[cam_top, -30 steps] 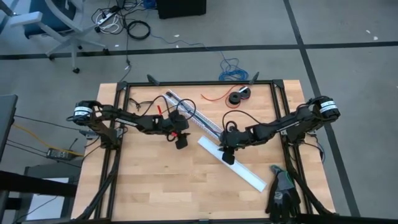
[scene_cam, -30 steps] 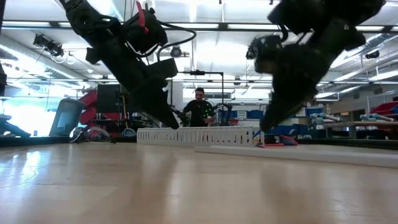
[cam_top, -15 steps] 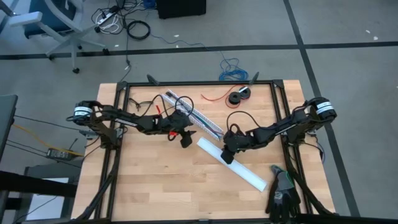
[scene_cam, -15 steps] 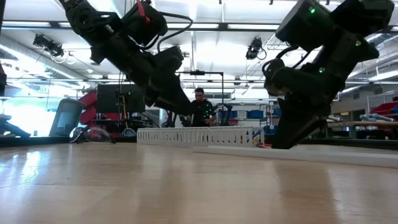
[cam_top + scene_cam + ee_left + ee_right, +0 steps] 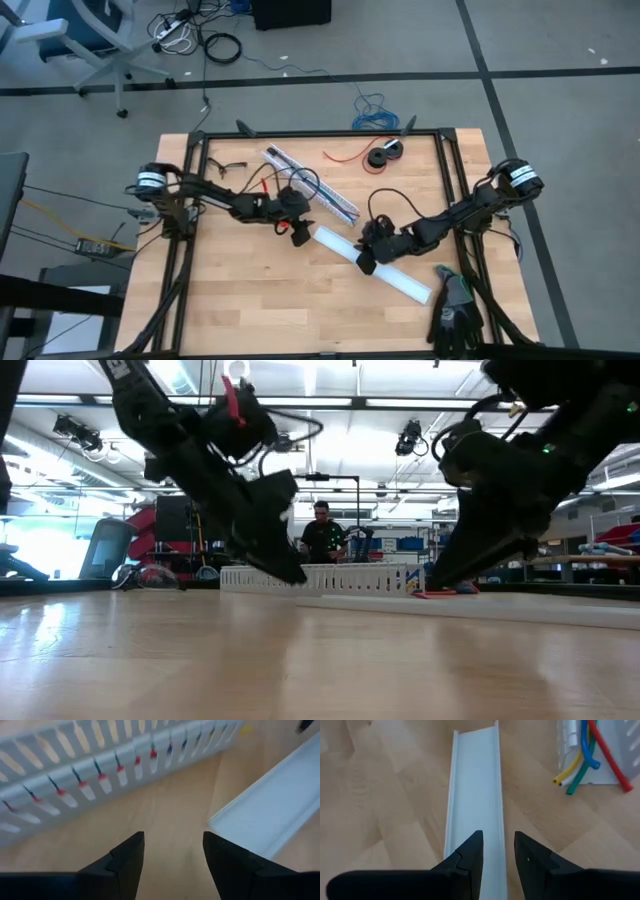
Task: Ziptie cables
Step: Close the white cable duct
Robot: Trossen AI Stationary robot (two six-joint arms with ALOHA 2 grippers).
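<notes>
Over the light wooden tabletop (image 5: 250, 290) | my right gripper (image 5: 497, 850) empty, jaws apart above long white plastic channel cover (image 5: 476, 785) | left gripper (image 5: 172, 852) apart, empty, facing white slotted cable duct (image 5: 75, 765) | coloured cables (image 5: 587, 757) lie in that duct, un-ziptied.

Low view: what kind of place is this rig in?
Probably a robotics lab or workshop. Beyond the wooden table there are ceiling light strips, racks of equipment and a person standing farther back. The high view shows an office chair and loose floor cables.
</notes>
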